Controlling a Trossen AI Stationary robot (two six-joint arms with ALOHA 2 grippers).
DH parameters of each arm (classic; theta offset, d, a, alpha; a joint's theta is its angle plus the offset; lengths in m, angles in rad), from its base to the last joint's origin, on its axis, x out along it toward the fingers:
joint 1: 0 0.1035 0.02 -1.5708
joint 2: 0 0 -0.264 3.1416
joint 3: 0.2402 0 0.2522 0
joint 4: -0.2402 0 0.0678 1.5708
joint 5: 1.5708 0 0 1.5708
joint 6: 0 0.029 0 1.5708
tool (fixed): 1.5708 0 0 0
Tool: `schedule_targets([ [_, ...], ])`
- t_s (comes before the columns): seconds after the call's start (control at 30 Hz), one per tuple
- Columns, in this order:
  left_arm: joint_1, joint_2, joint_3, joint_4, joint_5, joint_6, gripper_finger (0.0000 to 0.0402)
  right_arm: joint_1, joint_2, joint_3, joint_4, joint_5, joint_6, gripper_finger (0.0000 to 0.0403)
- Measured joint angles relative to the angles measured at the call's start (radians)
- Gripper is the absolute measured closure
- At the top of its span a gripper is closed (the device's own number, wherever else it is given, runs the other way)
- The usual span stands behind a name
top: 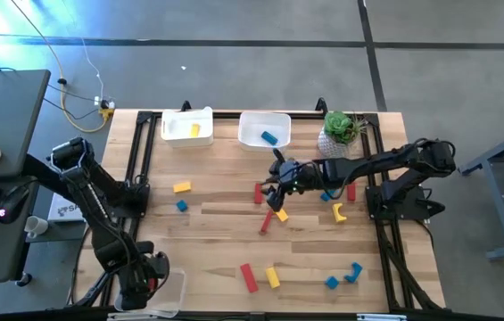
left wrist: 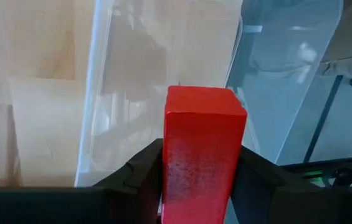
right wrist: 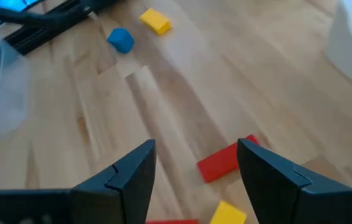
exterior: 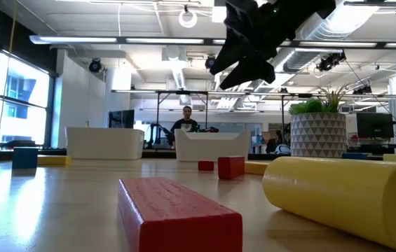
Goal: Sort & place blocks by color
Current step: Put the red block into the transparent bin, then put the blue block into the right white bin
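A: Checking occlusions first. Left gripper [top: 144, 283] sits at the near-left table corner, over a clear plastic bin [top: 169, 294]; from above its fingers are lost under the wrist. Left wrist view: a red block [left wrist: 204, 155], square-ended bar with a matte, slightly scuffed face, stands between both fingers, touching each. Pinched, as far as I can see. Lower end of the block is cut off.

B: Right side?

A: Right gripper [top: 276, 189] hangs above mid-table, fingers spread, nothing between them. Right wrist view shows a red bar [right wrist: 224, 160] lying flat on the wood below, a yellow block [right wrist: 228, 213] half cut off at the frame edge, plus a blue cube [right wrist: 121, 40] and a yellow piece [right wrist: 155, 20] farther off.

B: Bins?

A: Two white rectangular bins at the far edge: left one [top: 186, 126] holds yellow, right one [top: 264, 128] holds blue. Low view hides their contents behind the walls.

B: Rest of the table?

A: Loose red, yellow and blue blocks scattered on light wood planks. Near the low camera: a red bar [exterior: 176, 212] and a smooth yellow cylinder [exterior: 338, 192], its end cropped. Potted plant [top: 338, 132] in a faceted white pot, far right.
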Motion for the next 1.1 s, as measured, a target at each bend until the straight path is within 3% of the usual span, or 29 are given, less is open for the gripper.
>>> schedule_targets([
  [0.43, 0.001, 0.035, 0.000, 0.040, 0.004, 0.000, 0.0252, 0.078, 0.000, 0.000, -0.038, 0.076, 0.081, 0.0192],
  [0.8, 0.011, 0.035, 0.000, 0.029, -0.007, 0.033, 0.0192, 0.082, 0.000, 0.000, -0.222, 0.079, 0.233, 0.0192],
  [1.1, 0.041, 0.022, 0.000, 0.031, -0.074, 0.058, 0.0202, 0.082, 0.000, 0.000, -0.406, 0.079, 0.336, 0.0192],
])
